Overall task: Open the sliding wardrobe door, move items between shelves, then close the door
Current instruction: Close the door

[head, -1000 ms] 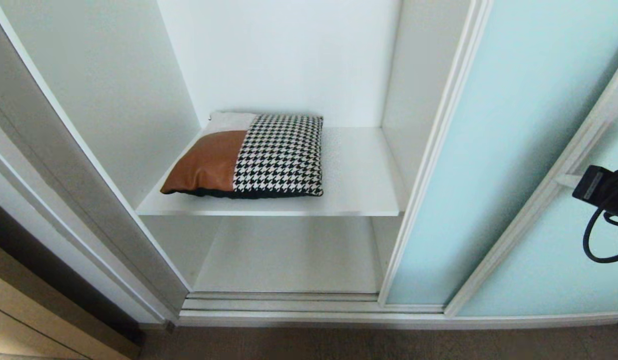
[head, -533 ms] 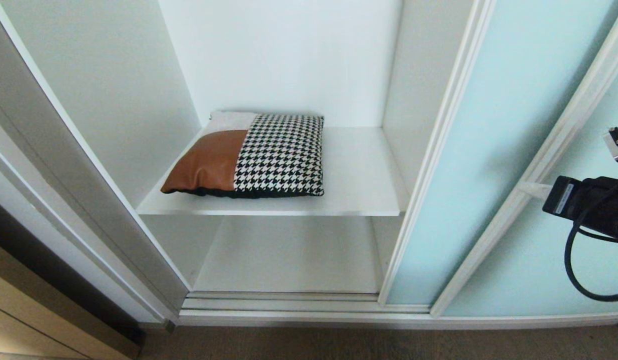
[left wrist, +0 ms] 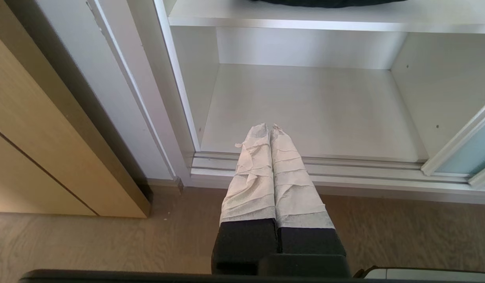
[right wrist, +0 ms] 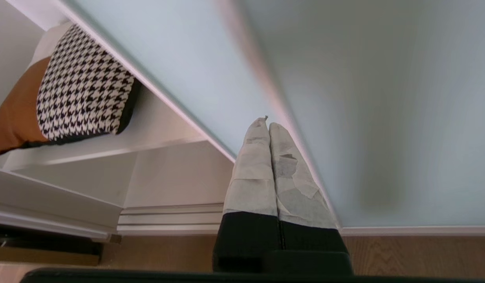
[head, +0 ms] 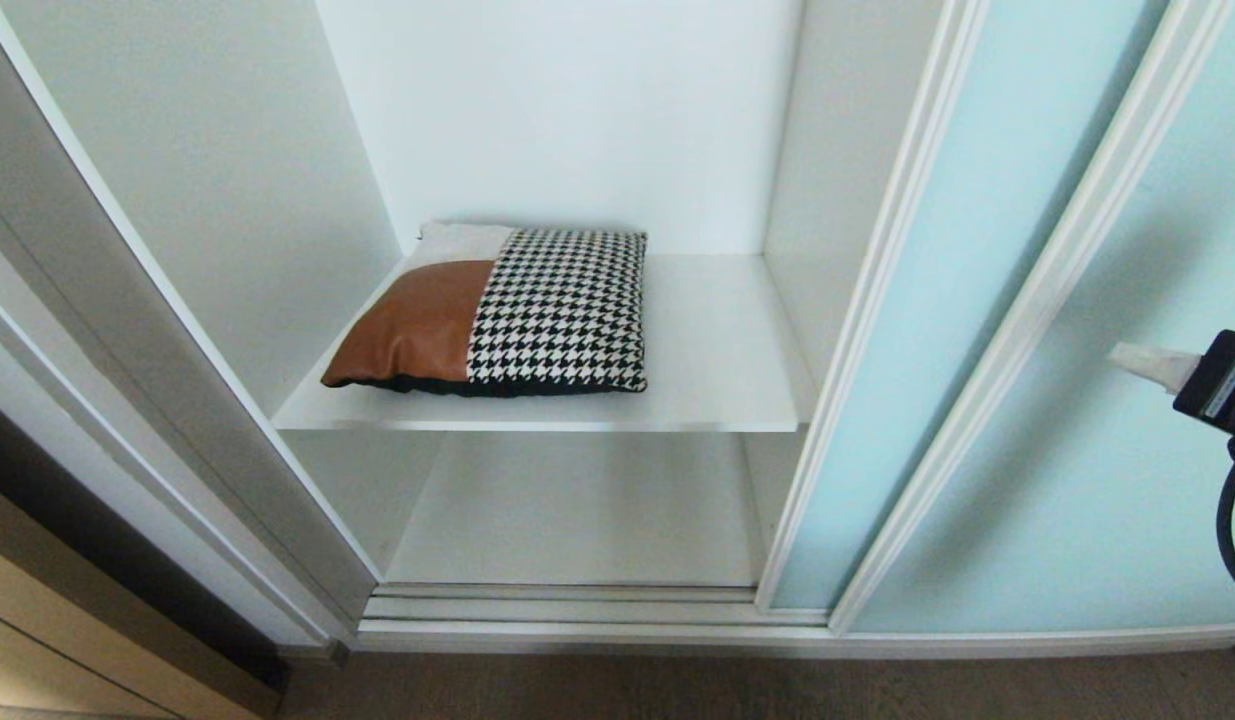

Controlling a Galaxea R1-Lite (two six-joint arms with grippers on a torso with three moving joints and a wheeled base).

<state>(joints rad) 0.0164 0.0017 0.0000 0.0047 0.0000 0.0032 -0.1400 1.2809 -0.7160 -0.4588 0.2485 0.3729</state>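
The right gripper (head: 1122,355) is reaching in from the right edge of the head view, pointing steeply down, with its two taped fingers (right wrist: 258,157) pressed tight together and holding nothing. Its tip is pointing at the sliding wardrobe door (head: 1097,480), just beside the door's white frame strip; whether it is touching the glass is hard to tell. The left gripper (left wrist: 269,129) is hanging low in front of the wardrobe, pointing at the bottom shelf (left wrist: 305,106), its fingers also shut together and empty. The cushion (head: 497,310) is lying flat on the upper shelf (head: 717,390), near that shelf's back left corner.
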